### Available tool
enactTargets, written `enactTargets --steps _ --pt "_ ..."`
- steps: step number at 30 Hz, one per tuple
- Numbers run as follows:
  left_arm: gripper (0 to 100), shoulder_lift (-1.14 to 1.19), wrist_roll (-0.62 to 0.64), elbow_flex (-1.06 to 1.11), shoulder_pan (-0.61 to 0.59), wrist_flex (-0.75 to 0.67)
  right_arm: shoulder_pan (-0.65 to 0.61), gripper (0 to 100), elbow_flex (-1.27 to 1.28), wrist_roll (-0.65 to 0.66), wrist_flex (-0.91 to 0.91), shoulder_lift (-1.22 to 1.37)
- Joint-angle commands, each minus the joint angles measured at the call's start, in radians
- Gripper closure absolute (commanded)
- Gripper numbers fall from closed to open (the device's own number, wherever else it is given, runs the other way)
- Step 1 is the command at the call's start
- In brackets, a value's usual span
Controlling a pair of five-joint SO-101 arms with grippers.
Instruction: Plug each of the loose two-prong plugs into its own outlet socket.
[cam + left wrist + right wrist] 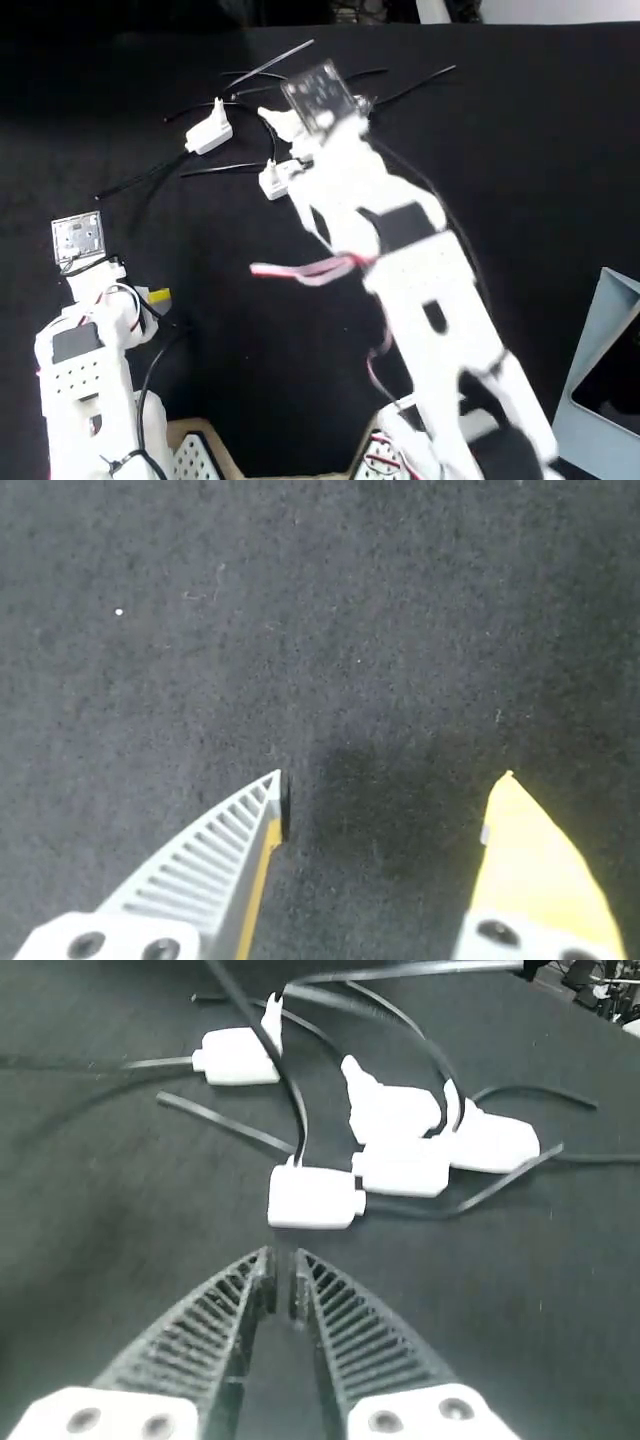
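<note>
1. The left arm (85,360) sits folded at 8 o'clock in the high view. The left gripper (393,780) points down at bare cloth. It is released, with its grey ribbed finger (225,855) and yellow finger (535,865) well apart and nothing between them.
2. The right arm (420,280) stretches from 5 o'clock towards 12 o'clock. The right gripper (283,1270) is clenched on nothing, its tips almost touching. It is near the nearest plug (312,1197) but apart from it.
3. That white plug (275,180) lies just beside the arm's end. A far plug (208,133) lies at 11 o'clock. A cluster of white plugs (430,1140) lies bunched together among the black cables (245,1125).
4. Black cloth covers the table (540,150). A pale blue-grey box (605,390) stands at 4 o'clock, and a tan board (205,440) lies at 6 o'clock.
</note>
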Motion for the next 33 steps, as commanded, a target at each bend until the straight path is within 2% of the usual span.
enactTargets --steps 1,4,9,12,14,20,27,33 --pt "68 -0.014 -0.005 -0.008 -0.002 -0.014 0.000 98.2 0.133 -0.011 0.012 -0.174" --pt "71 -0.029 0.003 -0.033 -0.012 -0.008 -0.002 98.1 0.268 -0.011 -0.006 -0.277" --pt "98 -0.184 -0.003 -0.016 0.024 -0.008 0.043 98.1 0.484 -0.012 -0.129 -0.412" --pt "93 -0.316 0.003 0.027 0.051 0.046 0.089 98.1 0.613 -0.012 -0.209 -0.475" --pt "98 -0.423 0.000 0.047 0.077 0.092 0.121 98.1 0.691 -0.012 -0.259 -0.513" --pt "97 -0.767 0.000 0.156 0.165 0.195 0.195 98.1 0.852 -0.015 -0.338 -0.633" --pt "97 -0.718 -0.003 0.159 0.193 0.196 0.196 98.1 0.998 -0.203 -0.334 -0.792" --pt "97 -0.718 -0.005 0.199 0.200 0.196 0.196 98.1 1.159 -0.224 -0.331 -0.978"
